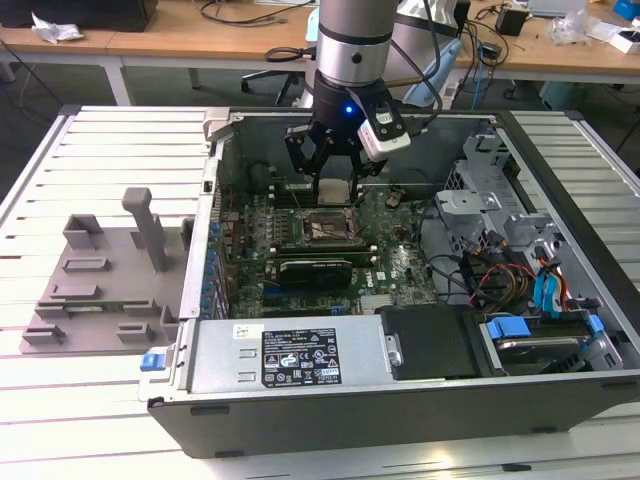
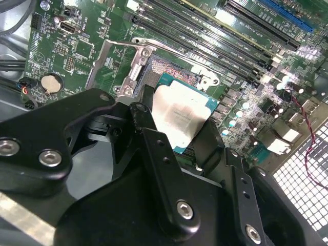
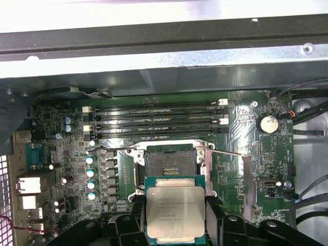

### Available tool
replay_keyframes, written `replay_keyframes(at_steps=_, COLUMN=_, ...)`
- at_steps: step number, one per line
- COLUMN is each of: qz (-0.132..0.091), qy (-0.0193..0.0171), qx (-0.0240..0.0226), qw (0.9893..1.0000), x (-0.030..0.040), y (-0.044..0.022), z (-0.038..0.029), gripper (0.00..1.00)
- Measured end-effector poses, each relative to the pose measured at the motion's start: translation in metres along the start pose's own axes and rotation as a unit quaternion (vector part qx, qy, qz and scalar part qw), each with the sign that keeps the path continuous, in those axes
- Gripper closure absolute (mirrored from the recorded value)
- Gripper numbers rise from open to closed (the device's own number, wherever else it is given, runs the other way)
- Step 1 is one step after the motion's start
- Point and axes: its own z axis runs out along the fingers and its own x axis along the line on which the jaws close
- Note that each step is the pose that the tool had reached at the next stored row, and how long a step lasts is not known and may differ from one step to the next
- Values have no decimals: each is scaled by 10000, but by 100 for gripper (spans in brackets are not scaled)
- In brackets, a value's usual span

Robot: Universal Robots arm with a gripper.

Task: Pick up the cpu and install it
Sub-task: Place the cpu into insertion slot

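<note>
The cpu (image 1: 333,190) is a flat square chip with a silvery top plate and a green rim. My gripper (image 1: 332,178) is shut on it, inside the open computer case. In the first wrist view the cpu (image 3: 176,212) hangs level between the black fingers (image 3: 212,218), just short of the open motherboard socket (image 3: 170,164), whose load plate is swung up. The second wrist view shows the cpu (image 2: 179,115) pinched on two opposite edges by the fingers (image 2: 148,130), with the socket (image 2: 169,72) partly under it. The gripper (image 2: 177,125) hovers above the board, not touching it.
The grey fixture tray (image 1: 100,275) lies on the slatted table at the exterior view's left, outside the case. Memory slots (image 3: 154,118) run beside the socket. A drive cage with cables (image 1: 510,270) fills the exterior view's right of the case. The case wall (image 1: 300,360) borders the near side.
</note>
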Motion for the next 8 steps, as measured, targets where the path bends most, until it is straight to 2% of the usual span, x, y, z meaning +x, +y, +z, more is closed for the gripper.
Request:
replay_keyframes(at_steps=5, qz=71, qy=1, qx=2, qw=10000, x=0, y=0, z=0, gripper=45)
replay_keyframes(at_steps=8, qz=335, qy=5, qx=3, qw=9994, x=0, y=0, z=0, gripper=45)
